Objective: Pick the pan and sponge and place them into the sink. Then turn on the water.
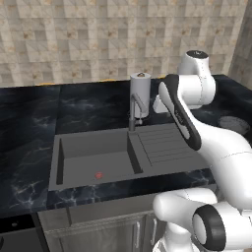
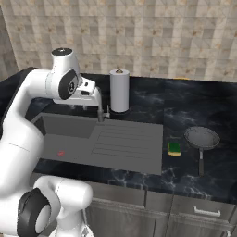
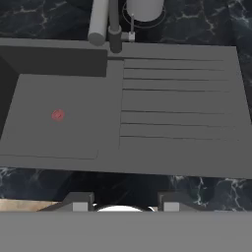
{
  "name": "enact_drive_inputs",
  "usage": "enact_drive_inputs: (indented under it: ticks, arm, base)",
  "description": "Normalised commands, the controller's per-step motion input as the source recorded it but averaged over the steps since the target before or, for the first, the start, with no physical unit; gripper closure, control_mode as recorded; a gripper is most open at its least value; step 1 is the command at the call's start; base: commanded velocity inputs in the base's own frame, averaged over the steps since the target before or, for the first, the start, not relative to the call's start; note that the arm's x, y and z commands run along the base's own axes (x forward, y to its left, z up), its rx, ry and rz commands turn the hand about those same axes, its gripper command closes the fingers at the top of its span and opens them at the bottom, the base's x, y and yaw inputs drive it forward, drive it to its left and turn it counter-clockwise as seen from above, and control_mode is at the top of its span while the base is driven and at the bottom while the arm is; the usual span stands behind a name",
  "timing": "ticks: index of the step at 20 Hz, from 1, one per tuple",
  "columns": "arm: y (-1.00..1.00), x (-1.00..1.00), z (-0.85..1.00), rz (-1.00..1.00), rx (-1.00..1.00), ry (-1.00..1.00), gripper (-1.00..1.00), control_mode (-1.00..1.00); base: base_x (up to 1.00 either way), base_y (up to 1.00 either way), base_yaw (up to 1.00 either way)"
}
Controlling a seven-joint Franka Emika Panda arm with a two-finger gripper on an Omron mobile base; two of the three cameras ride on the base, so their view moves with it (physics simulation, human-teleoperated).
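Note:
The dark grey pan (image 2: 202,138) lies on the black counter right of the sink, its long handle pointing toward the front edge. Beside it, on its left, rests the small green and yellow sponge (image 2: 174,148). The grey sink (image 2: 69,136) (image 1: 83,162) (image 3: 59,140) has a red drain spot and nothing in its basin. My gripper (image 3: 125,204) hangs above the sink's front rim, looking down, open with nothing between its fingers. No water shows at the faucet (image 2: 99,110) (image 1: 133,110) (image 3: 114,29). The pan's edge (image 1: 235,123) peeks out behind my arm.
A pale grey upright cylinder (image 2: 119,90) (image 1: 140,91) stands on the counter just behind the faucet. The ribbed drainboard (image 3: 177,103) lies right of the basin. A tiled wall closes the back, and cabinet fronts run below the counter edge.

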Motion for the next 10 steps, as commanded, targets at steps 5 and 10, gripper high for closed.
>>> enact_drive_inputs:
  ticks: [5,10]
  arm:
    - [-0.11,0.00,0.00,0.00,0.00,0.00,-1.00,-1.00]
    - [-0.29,0.00,0.00,0.00,0.00,0.00,-1.00,-1.00]
  base:
    - [0.00,0.00,0.00]
    - [0.00,0.00,0.00]
